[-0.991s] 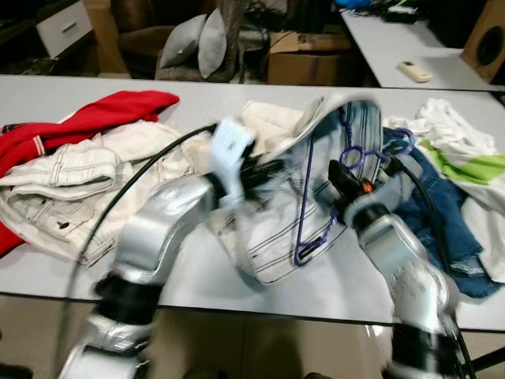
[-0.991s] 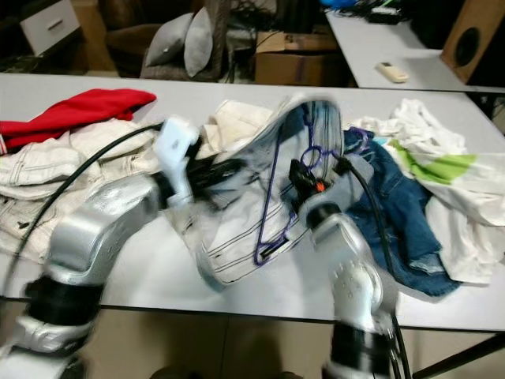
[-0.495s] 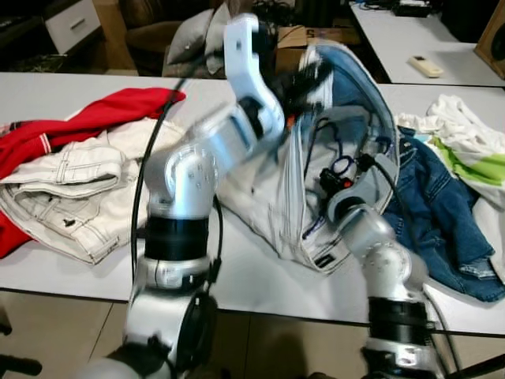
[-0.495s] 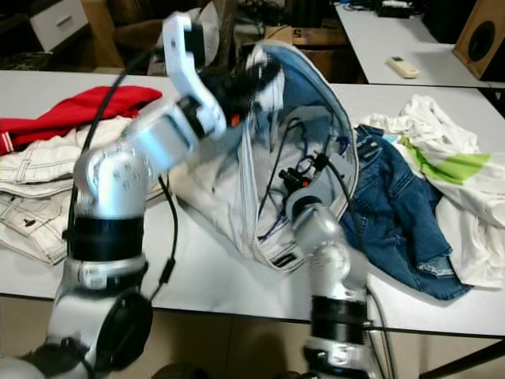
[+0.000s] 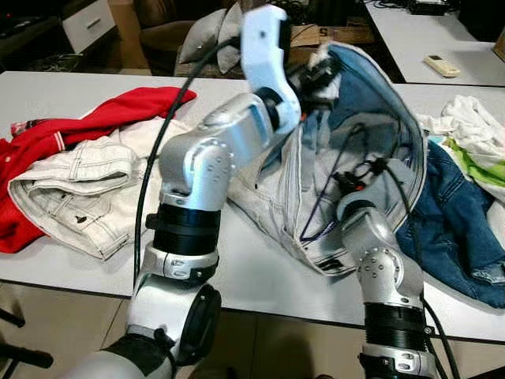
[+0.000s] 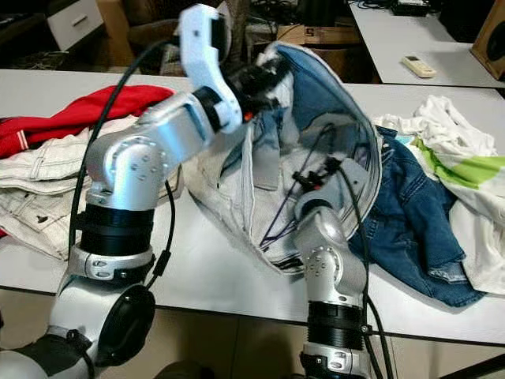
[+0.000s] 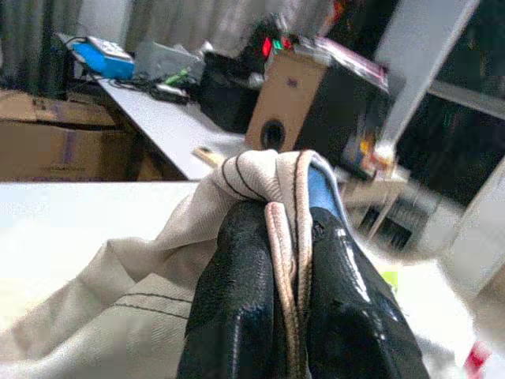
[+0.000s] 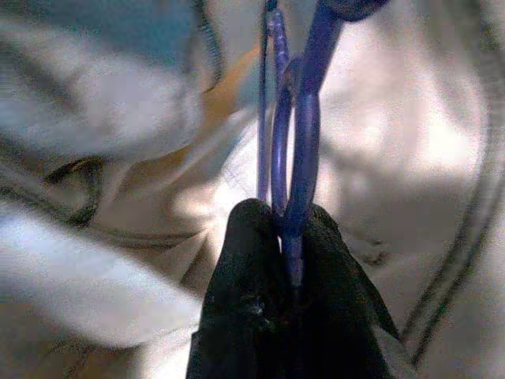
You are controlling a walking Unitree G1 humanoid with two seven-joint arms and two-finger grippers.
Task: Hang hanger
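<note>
A pale denim jacket (image 5: 371, 103) with a blue inside is lifted off the white table (image 5: 71, 87) and hangs open like a hood. My left gripper (image 5: 317, 73) is raised above the table's middle, shut on the jacket's seamed edge (image 7: 286, 197). Its fingers (image 7: 237, 284) pinch the hem between them. A purple hanger (image 5: 317, 201) lies inside the jacket. My right gripper (image 5: 359, 175) reaches up into the jacket from below and is shut on the hanger's thin purple neck (image 8: 304, 134). The jacket hides much of the hanger.
Red clothing (image 5: 118, 110) and white jeans (image 5: 79, 178) lie at the left of the table. Blue jeans (image 5: 458, 229) and a white and green shirt (image 5: 473, 134) lie at the right. Behind stand cushions (image 5: 209, 35) and a second table with a remote (image 5: 442, 65).
My left arm has swung up from the tabletop, lifting the jacket's edge high and opening the jacket. The right gripper kept hold of the hanger inside it.
</note>
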